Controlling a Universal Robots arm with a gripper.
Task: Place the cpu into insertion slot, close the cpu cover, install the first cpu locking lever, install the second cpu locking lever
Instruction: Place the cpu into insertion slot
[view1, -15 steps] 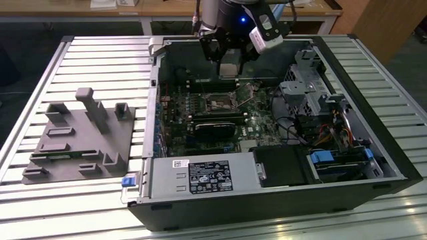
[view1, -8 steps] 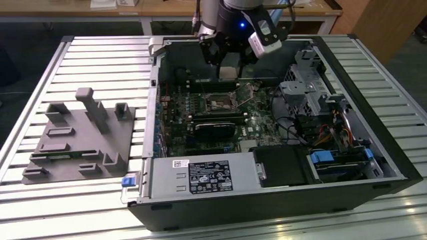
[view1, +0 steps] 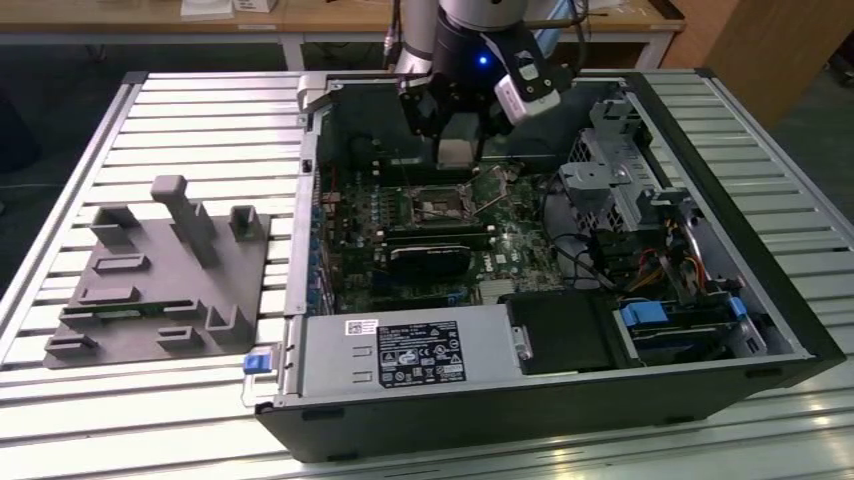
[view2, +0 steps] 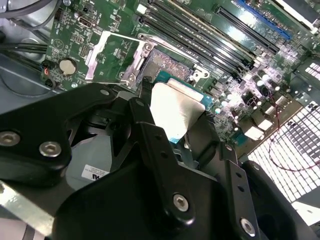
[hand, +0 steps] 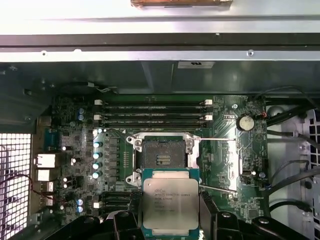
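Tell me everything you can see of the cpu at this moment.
The cpu is a flat square chip: a pale silvery metal top with faint print, on a green-blue board that shows as a thin border. The jaws of the gripper clamp two opposite edges. It hangs above the motherboard, beside the bare insertion slot, not in it.

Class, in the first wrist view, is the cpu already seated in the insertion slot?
No, the cpu hangs in the jaws, short of the bare insertion slot.
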